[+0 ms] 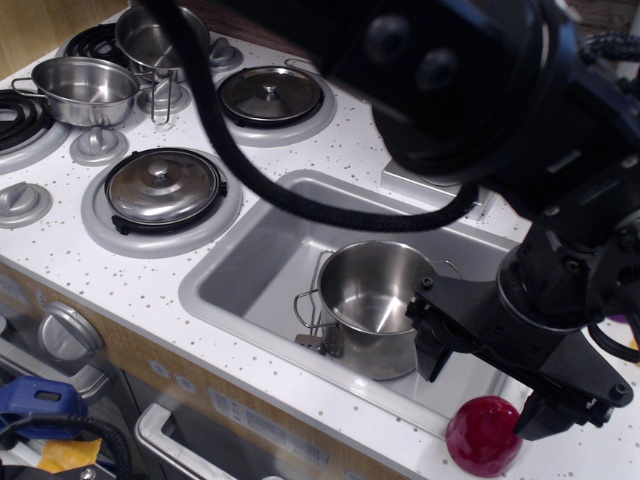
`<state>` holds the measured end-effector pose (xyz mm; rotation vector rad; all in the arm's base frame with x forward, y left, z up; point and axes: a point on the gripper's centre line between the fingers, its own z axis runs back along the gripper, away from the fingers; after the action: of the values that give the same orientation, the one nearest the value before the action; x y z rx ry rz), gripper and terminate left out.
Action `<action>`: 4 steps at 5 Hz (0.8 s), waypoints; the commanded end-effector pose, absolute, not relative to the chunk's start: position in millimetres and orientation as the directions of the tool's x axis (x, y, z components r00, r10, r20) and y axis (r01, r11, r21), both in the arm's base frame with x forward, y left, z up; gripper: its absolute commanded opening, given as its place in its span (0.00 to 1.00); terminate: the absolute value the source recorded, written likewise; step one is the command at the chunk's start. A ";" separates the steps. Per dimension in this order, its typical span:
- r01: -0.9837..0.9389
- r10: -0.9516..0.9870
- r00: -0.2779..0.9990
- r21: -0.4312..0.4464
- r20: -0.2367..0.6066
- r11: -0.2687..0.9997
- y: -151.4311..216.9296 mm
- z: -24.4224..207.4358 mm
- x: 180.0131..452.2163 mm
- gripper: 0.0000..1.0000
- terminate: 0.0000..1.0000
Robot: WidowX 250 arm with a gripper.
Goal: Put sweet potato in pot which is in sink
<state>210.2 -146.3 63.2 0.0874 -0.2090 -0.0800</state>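
Room around the sink and what crowds it

We see the pot point(375, 300) standing upright in the sink point(235, 270), its mouth open and unblocked from above, with bare basin floor to its left and behind it. Our gripper point(478, 388) hangs over the sink's front right corner, one finger close against the pot's right wall, the other beside the sweet potato point(484, 435), which lies on the counter rim outside the basin. A thick black cable point(330, 208) sags across the sink's far edge. Lids point(163, 188) and two pans point(85, 90) fill the stovetop to the left, the pans close together.
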 end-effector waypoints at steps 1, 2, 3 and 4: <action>0.070 -0.088 0.975 0.095 0.204 0.993 -146.3 63.2 210.2 1.00 0.00; 0.071 -0.090 0.971 0.090 0.221 0.993 -151.0 57.0 217.4 1.00 0.00; 0.071 -0.085 0.969 0.069 0.233 0.995 -153.2 50.4 218.2 1.00 0.00; 0.073 -0.081 0.965 0.040 0.250 0.997 -157.4 39.5 219.7 1.00 0.00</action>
<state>216.1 -157.2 26.2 0.0209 -0.2414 -0.0840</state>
